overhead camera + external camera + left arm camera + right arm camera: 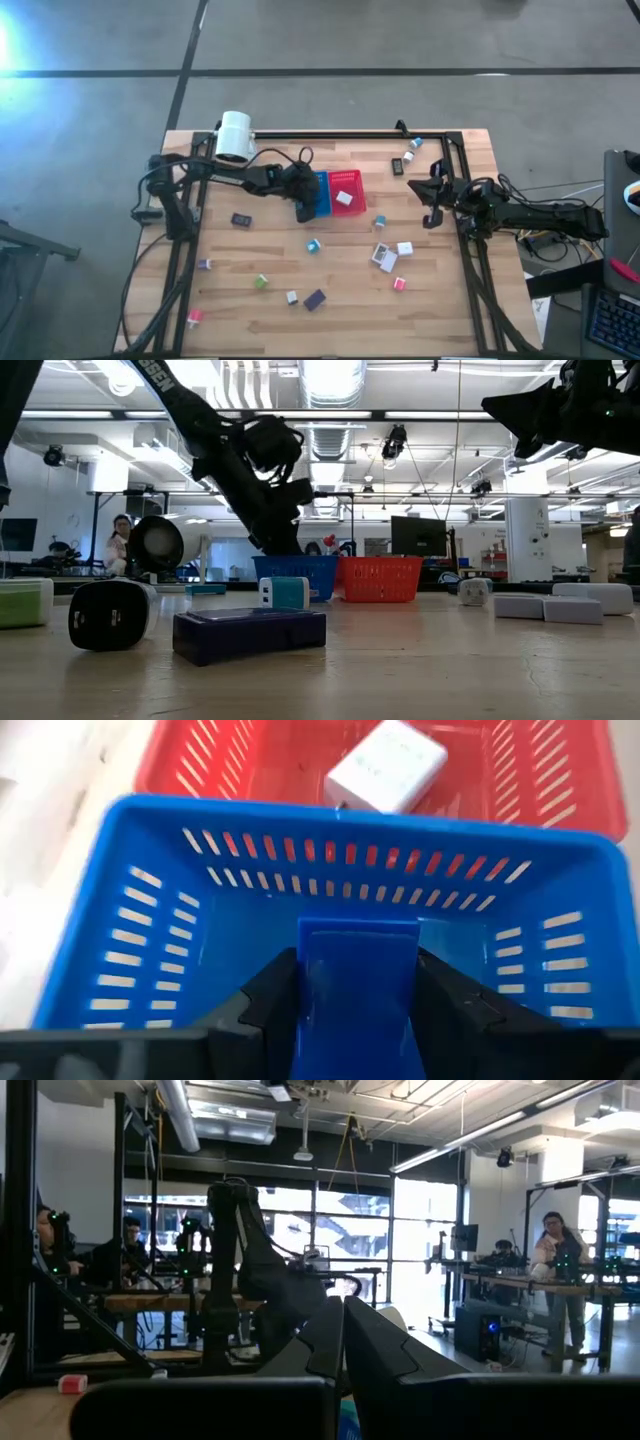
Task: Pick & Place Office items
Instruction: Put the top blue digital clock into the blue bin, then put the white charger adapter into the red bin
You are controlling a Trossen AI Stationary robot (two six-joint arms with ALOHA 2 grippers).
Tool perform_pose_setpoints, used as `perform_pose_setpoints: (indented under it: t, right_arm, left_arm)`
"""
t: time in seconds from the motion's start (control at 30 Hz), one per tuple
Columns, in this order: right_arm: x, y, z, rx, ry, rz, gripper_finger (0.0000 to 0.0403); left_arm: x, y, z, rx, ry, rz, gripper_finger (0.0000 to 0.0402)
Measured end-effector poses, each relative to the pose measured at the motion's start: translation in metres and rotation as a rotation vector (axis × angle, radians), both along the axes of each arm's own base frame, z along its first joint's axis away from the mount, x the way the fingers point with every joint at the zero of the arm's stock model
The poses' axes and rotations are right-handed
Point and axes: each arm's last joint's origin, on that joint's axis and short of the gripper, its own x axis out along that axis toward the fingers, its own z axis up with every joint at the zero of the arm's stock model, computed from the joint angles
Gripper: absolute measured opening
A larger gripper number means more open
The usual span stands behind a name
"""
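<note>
step: placing | left gripper (357, 982) over blue bin (130, 910), fingers pinching blue block (357, 970) | right gripper (343, 1342) idle at right, fingers pressed together | next: spread fingers, drop block | other items (385, 257) scattered on table (240, 310)

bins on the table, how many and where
2, side by side and touching near the table's middle: the blue bin, where the left hand holds a blue block, and the red bin beside it, holding a white piece.
</note>
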Motion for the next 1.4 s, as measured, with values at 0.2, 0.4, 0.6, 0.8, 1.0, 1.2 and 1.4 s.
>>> perform_pose_setpoints:
  t: [0.2,0.4,0.6,0.8,1.0,1.2,1.4]
  right_arm:
    - [0.000,0.000,0.000,0.014,-0.004,0.005,0.0008]
    - [0.000,0.000,0.000,0.021,-0.006,0.008,0.0008]
    - [0.000,0.000,0.000,0.021,-0.007,0.008,0.0008]
    - [0.000,0.000,0.000,0.021,-0.007,0.008,0.0008]
    - [0.000,0.000,0.000,0.021,-0.007,0.008,0.0008]
    - [0.000,0.000,0.000,0.021,-0.007,0.008,0.0008]
    - [0.000,0.000,0.000,0.021,-0.007,0.008,0.0008]
  left_arm:
    - [0.001,0.000,-0.007,-0.007,0.014,0.004,0.0150]
    - [0.001,0.000,-0.005,-0.017,0.014,0.003,0.0176]
    - [0.000,-0.002,-0.006,-0.034,0.017,-0.021,0.0265]
    - [0.000,-0.003,0.006,-0.020,0.014,-0.039,0.0287]
    - [-0.012,-0.008,0.056,0.009,-0.065,-0.090,0.0276]
    - [-0.051,-0.025,0.125,0.035,-0.300,-0.159,0.0207]
    - [-0.106,-0.040,0.164,0.167,-0.506,-0.208,0.0104]
